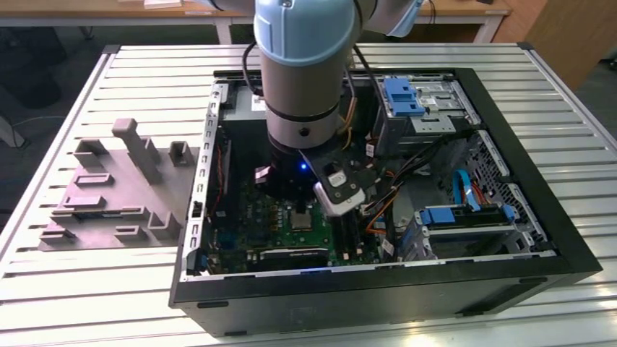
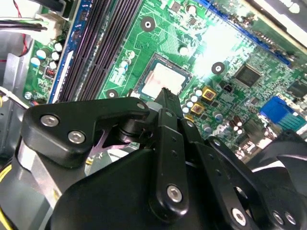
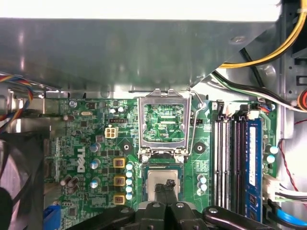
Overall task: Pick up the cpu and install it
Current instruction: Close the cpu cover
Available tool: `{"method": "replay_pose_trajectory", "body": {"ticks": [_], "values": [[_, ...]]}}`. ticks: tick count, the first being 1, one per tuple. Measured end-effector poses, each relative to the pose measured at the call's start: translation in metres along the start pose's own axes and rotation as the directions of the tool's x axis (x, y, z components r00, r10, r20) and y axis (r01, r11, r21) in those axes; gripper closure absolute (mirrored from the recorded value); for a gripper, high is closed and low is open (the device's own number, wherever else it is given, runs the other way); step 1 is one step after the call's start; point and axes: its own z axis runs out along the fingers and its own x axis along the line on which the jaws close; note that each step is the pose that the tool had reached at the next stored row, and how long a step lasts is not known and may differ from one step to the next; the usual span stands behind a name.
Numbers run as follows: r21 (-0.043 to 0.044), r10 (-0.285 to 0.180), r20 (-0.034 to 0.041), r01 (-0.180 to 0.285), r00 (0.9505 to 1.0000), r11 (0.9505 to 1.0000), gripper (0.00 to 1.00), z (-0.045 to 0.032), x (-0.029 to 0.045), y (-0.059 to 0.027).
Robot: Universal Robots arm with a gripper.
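A: Black gripper point(image 3: 168, 184): state noted?
B: Fingers point(image 3: 160, 191) are seen together, tips over the cpu point(image 3: 156, 179); contact cannot be judged.
A: Where is the cpu placed?
B: Flat silvery square, seated in its socket on the green board point(image 3: 96, 143), just below centre in the exterior view. A hinged metal frame point(image 3: 163, 120) stands open beside it.
A: Surroundings?
B: Black case point(image 1: 386, 296) is set on a ribbed metal table point(image 1: 97, 289); grey moulded tray point(image 1: 106, 202) at frame left.

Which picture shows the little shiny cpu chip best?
The first wrist view: the cpu faces the camera squarely in its socket, with the claw covering part of it. The second wrist view shows it slanted and glary behind the claw. The exterior view shows a tiny square near the arm.
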Motion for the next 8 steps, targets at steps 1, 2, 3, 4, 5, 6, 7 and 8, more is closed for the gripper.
{"method": "replay_pose_trajectory", "body": {"ticks": [1, 2, 3, 4, 5, 6, 7, 8], "values": [[0.0, 0.0, 0.0, 0.0, 1.0, 1.0, 0.89, -0.0017, 0.0, 0.0001], [-0.0001, 0.0, 0.0, 0.0, 1.0, 1.0, 0.89, -0.0033, 0.0, 0.0001], [0.0, 0.0, 0.0, 0.0, 1.0, 1.0, 0.89, -0.005, 0.0, 0.0002], [0.0001, 0.0, 0.0, 0.0, 1.0, 1.0, 0.89, -0.0067, 0.0, 0.0002], [0.0001, 0.0, 0.0, 0.0, 1.0, 1.0, 0.89, -0.0086, 0.0, 0.0002], [0.0001, 0.0, 0.0, 0.0, 1.0, 1.0, 0.89, -0.0103, 0.0, 0.0003], [0.0, 0.0, 0.0, 0.0, 1.0, 1.0, 0.89, -0.0111, -0.0001, 0.0003], [0.0001, -0.002, 0.0, 0.002, 1.0, 1.0, 0.89, -0.011, -0.0001, 0.0004]]}}
